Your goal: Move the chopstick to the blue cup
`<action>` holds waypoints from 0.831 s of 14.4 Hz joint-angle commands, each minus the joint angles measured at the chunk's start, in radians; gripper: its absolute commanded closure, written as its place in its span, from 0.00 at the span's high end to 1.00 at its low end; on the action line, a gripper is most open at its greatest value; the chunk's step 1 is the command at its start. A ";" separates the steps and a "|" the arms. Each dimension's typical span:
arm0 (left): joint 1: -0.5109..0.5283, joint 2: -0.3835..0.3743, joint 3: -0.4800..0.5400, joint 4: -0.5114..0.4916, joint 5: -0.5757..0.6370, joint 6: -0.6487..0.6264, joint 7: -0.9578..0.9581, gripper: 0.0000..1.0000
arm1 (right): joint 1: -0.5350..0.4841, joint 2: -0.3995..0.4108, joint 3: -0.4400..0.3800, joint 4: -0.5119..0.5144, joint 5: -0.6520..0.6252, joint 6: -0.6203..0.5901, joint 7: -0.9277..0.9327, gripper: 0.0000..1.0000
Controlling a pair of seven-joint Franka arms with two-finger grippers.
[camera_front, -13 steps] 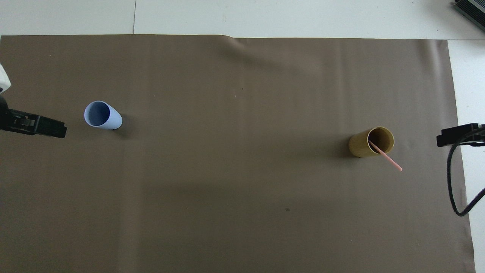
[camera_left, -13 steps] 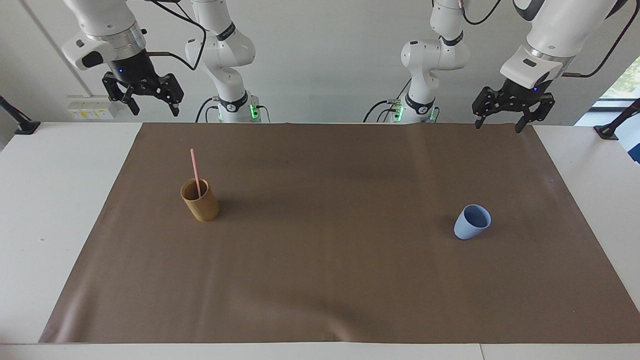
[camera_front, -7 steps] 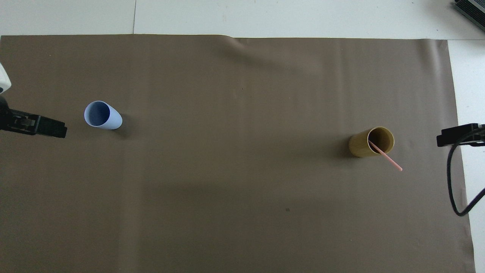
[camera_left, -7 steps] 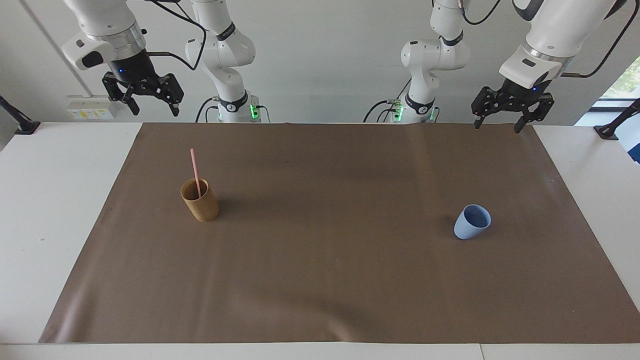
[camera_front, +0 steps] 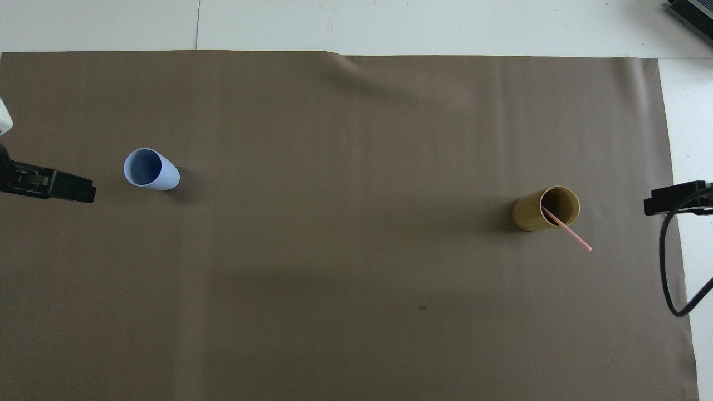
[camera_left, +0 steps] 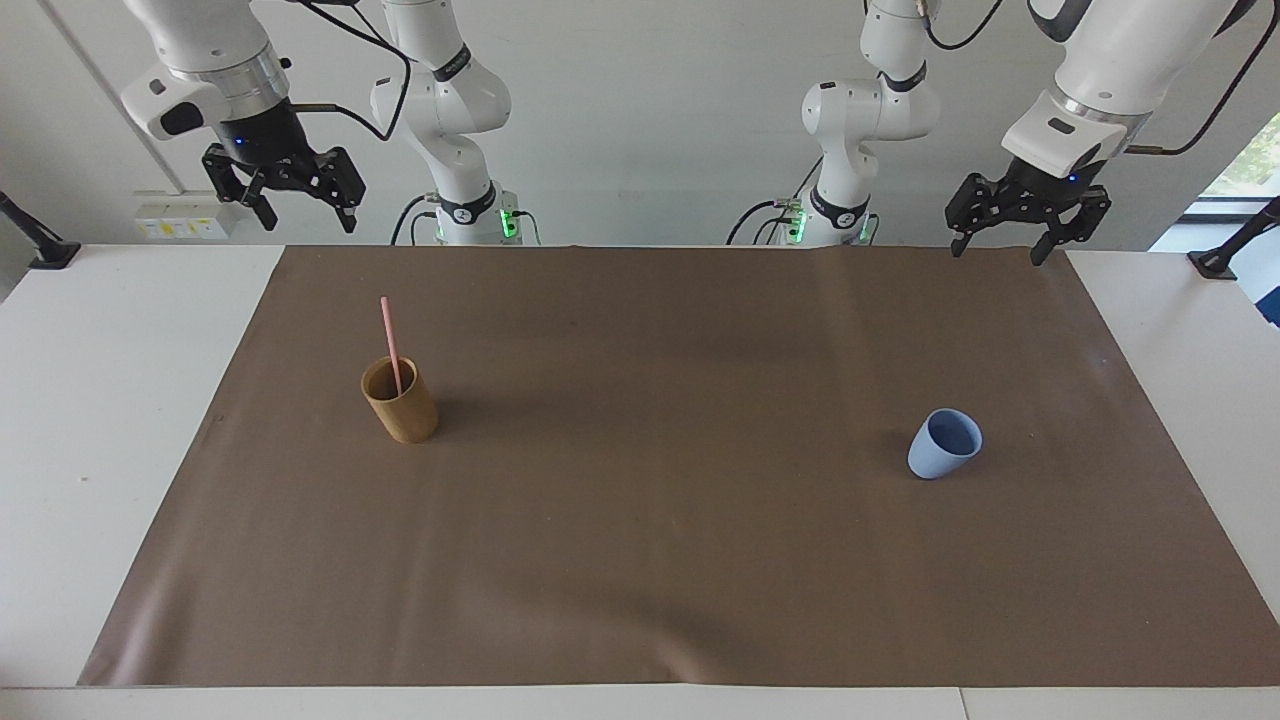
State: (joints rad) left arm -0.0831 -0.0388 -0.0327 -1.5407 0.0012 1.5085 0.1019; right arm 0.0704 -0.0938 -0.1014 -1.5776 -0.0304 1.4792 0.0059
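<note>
The chopstick (camera_left: 390,342) stood in the tan cup (camera_left: 400,402), leaning on its rim with its upper half sticking out, toward the right arm's end of the brown mat (camera_left: 650,560). The blue cup (camera_left: 944,444) sat upright toward the left arm's end, well apart from the tan one, and as far as I could see into it, it held nothing. The right gripper (camera_left: 297,208) hung high over its corner of the mat, fingers spread and holding nothing. The left gripper (camera_left: 1000,240) waited the same way, spread.
</note>
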 commanded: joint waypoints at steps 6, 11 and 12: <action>0.003 0.000 0.001 0.014 -0.013 -0.034 -0.010 1.00 | -0.012 -0.023 0.017 -0.027 -0.005 0.006 0.000 1.00; -0.007 0.002 -0.001 0.014 -0.015 -0.021 -0.011 1.00 | -0.015 -0.026 0.017 -0.028 -0.006 -0.003 0.002 1.00; -0.009 0.002 -0.003 0.013 -0.015 -0.021 -0.011 1.00 | -0.015 -0.026 0.017 -0.027 -0.006 -0.003 0.002 1.00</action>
State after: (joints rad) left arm -0.0841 -0.0388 -0.0379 -1.5407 0.0001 1.4965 0.1011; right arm 0.0700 -0.0945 -0.0951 -1.5782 -0.0304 1.4748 0.0059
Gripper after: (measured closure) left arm 0.000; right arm 0.000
